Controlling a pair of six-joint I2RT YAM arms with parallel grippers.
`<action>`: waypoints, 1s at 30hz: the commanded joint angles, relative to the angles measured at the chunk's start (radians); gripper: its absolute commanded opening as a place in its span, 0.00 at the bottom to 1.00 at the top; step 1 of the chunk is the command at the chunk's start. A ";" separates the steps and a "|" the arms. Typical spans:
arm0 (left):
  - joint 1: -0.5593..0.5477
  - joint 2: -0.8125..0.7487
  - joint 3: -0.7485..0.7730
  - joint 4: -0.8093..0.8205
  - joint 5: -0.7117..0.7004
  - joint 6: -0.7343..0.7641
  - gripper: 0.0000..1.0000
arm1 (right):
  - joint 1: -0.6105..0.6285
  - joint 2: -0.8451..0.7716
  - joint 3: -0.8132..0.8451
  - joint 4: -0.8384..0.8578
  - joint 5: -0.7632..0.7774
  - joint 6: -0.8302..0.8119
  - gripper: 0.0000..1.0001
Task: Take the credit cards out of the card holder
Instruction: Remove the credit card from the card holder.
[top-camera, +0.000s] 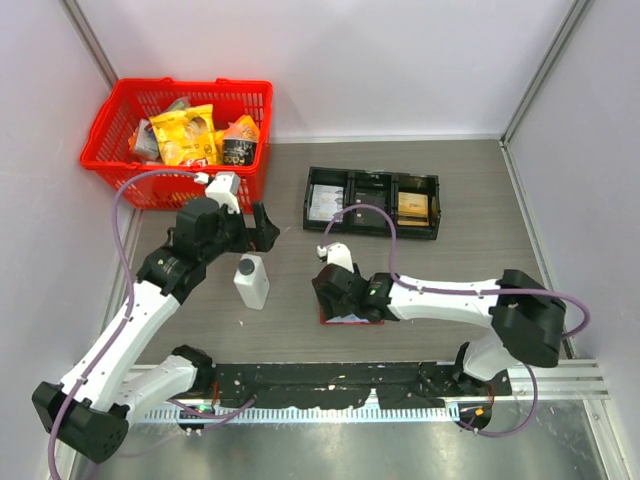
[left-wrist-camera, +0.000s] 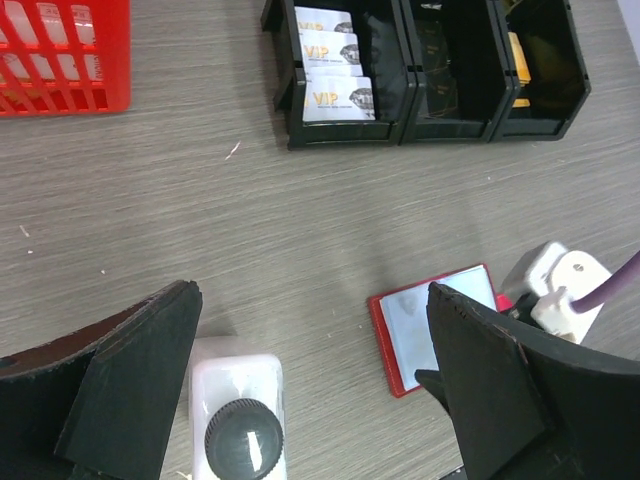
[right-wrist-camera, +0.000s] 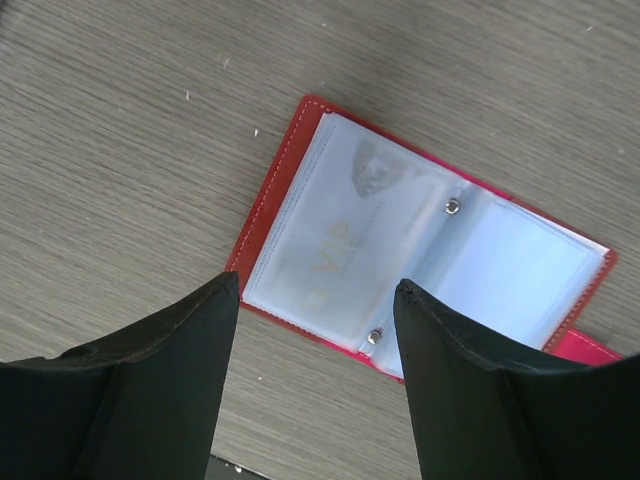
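flat red book-fold card holder (right-wrist-camera: 520, 265) — spread open beneath right gripper (right-wrist-camera: 315, 290), under the gap; jaws wide apart, gripping nothing; pale vip-printed credit card (right-wrist-camera: 340, 240) tucked inside it.

Bright, even light; sharp frames.

The right gripper (right-wrist-camera: 315, 300) hangs spread wide just over the open card holder (right-wrist-camera: 400, 250); the way down is free; bare table (right-wrist-camera: 120, 150) lies to its left. The left gripper (left-wrist-camera: 310, 300) is spread too; a white bottle (left-wrist-camera: 238, 420) stands by its left finger; the right arm (left-wrist-camera: 560, 285) sits close by its right finger; ahead is open table, then the black tray (left-wrist-camera: 395, 60) and the red basket (left-wrist-camera: 60, 60).
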 joint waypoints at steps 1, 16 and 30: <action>0.001 0.050 0.084 -0.044 0.007 0.012 1.00 | 0.027 0.065 0.046 0.025 0.057 0.044 0.68; -0.054 0.027 0.134 -0.029 0.044 -0.008 0.98 | 0.032 0.119 -0.028 0.091 0.062 0.042 0.51; -0.361 0.007 0.010 0.146 -0.077 -0.198 0.91 | -0.008 -0.016 -0.163 0.174 0.093 0.091 0.38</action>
